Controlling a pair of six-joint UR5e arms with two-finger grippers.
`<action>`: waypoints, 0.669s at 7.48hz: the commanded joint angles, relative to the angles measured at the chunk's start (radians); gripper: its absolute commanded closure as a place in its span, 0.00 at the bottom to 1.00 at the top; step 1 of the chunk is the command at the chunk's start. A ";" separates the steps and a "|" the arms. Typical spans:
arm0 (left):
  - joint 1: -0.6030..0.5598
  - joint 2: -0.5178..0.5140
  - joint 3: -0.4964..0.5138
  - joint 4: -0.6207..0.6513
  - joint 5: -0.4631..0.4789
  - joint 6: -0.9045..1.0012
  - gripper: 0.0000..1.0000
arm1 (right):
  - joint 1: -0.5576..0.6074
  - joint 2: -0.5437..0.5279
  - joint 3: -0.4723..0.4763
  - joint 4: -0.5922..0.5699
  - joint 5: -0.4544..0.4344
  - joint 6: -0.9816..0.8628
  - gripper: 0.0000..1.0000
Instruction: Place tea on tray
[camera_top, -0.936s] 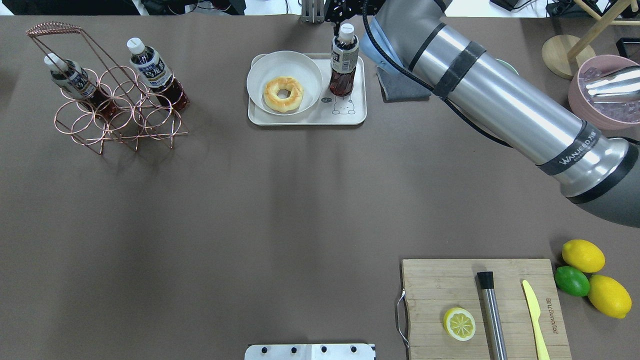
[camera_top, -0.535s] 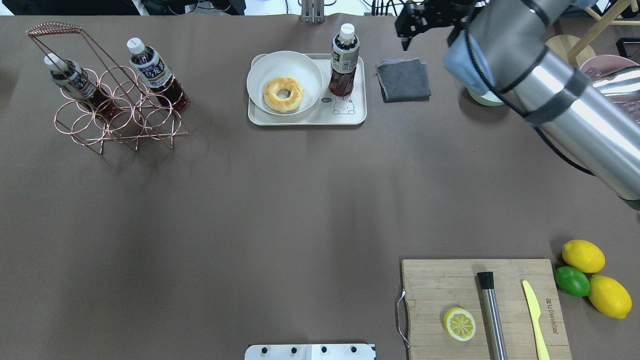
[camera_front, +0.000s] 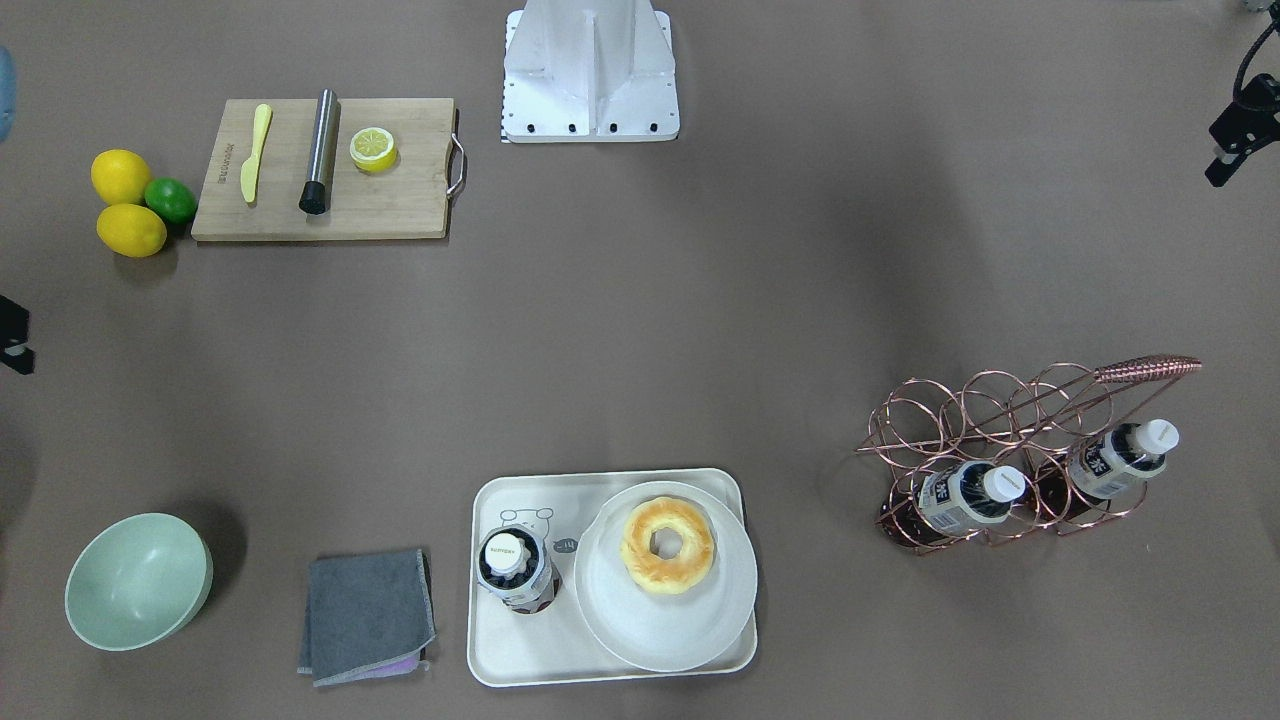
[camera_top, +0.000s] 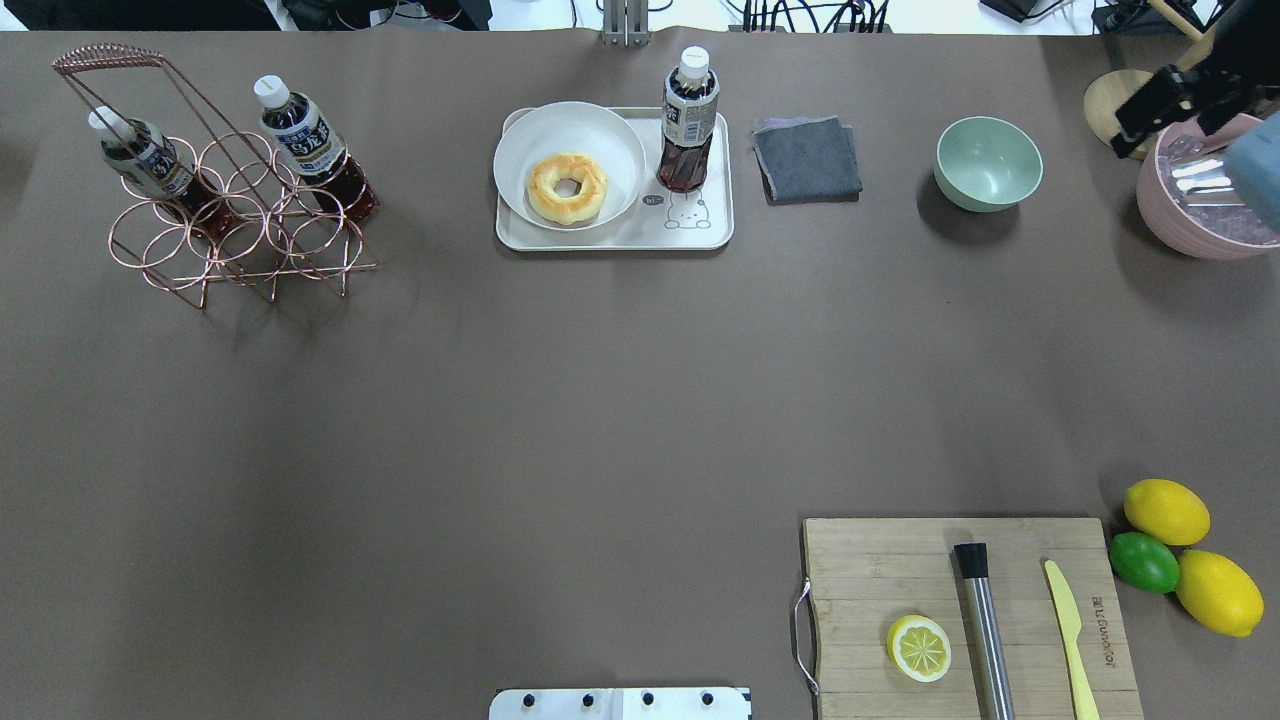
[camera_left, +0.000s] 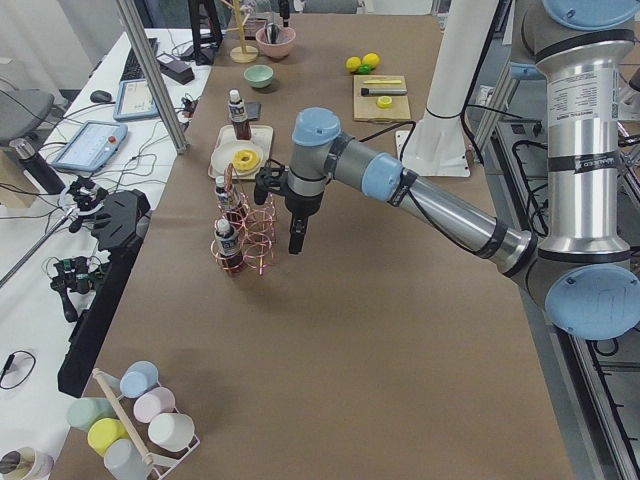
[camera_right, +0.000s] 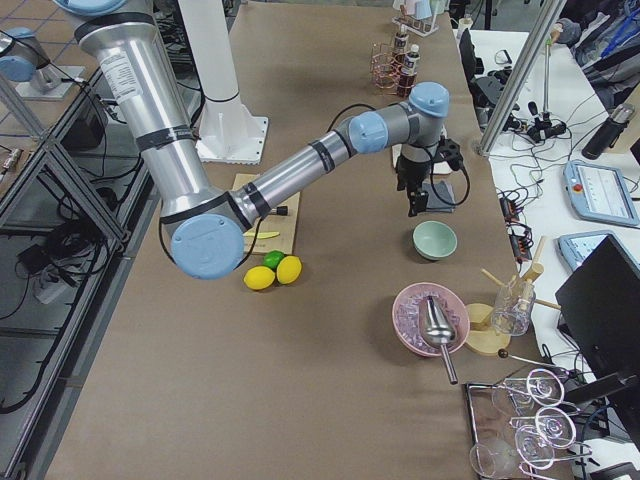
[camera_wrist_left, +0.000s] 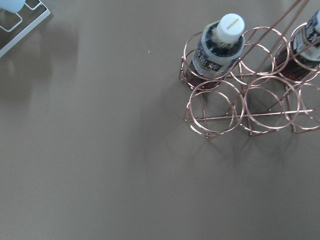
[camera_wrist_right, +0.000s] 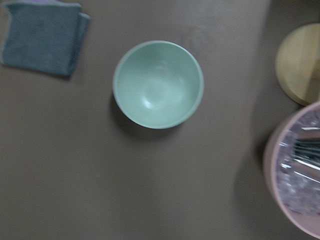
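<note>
The tea stands upright on the right end of the cream tray, beside the bear drawing, and nothing touches it. It also shows in the front view on the tray. My right gripper is far to the right, above the pink bowl's edge. It looks open and is empty, and it also shows in the right view. My left gripper hangs at the table's left end near the wire rack. I cannot tell whether it is open or shut.
A copper wire rack at the far left holds two alike bottles. A white plate with a doughnut fills the tray's left half. Right of the tray lie a grey cloth, a green bowl and a pink bowl. A cutting board lies near right.
My right arm has swung away from the tea bottle to the far right corner, uncovering the cloth and green bowl. The bottle stays standing on the tray.
</note>
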 joint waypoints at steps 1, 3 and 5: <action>-0.071 -0.003 0.075 0.009 -0.025 0.152 0.03 | 0.202 -0.192 -0.019 -0.003 0.007 -0.339 0.00; -0.072 0.011 0.068 0.011 -0.085 0.087 0.02 | 0.293 -0.298 -0.013 0.011 0.079 -0.426 0.00; -0.077 0.058 0.092 -0.021 -0.081 0.089 0.02 | 0.319 -0.323 -0.013 0.019 0.090 -0.440 0.00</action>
